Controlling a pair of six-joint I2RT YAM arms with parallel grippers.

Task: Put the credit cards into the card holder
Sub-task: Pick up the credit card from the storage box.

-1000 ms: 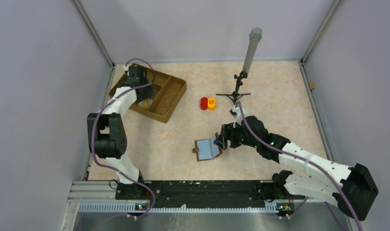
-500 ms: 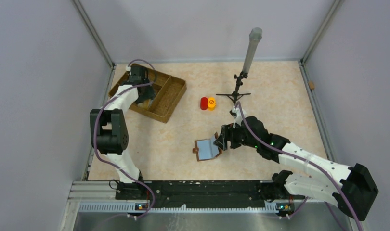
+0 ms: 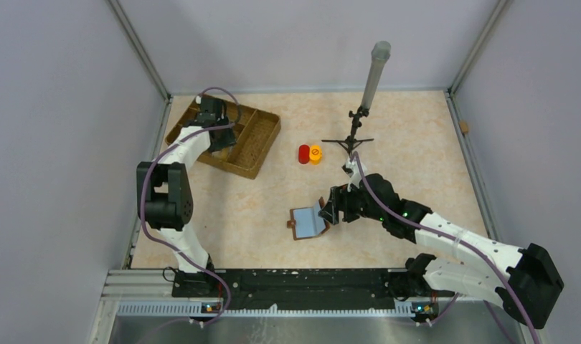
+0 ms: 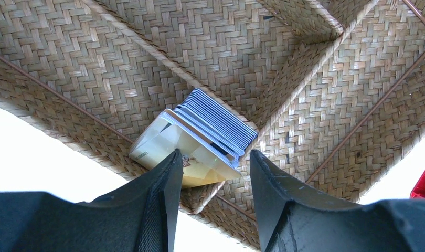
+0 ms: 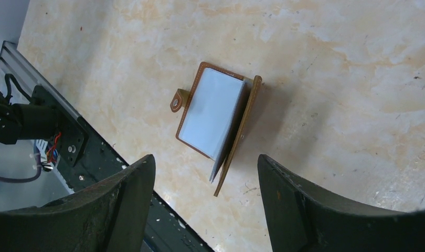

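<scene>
left claw parted over credit cards in wicker tray

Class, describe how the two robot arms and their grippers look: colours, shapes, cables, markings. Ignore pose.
The left arm and right arm have white tubular links joined by chunky black joint housings, each trailed by a greyish-purple cable. Small green lights glow on the right arm. The left gripper and right gripper have broad matte black fingers.

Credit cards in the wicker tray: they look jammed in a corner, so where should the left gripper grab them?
Probably the stack's raised end, from above: the credit cards lean tilted in a corner of the wicker tray, so the open left gripper can straddle gold and blue-grey faces.
</scene>
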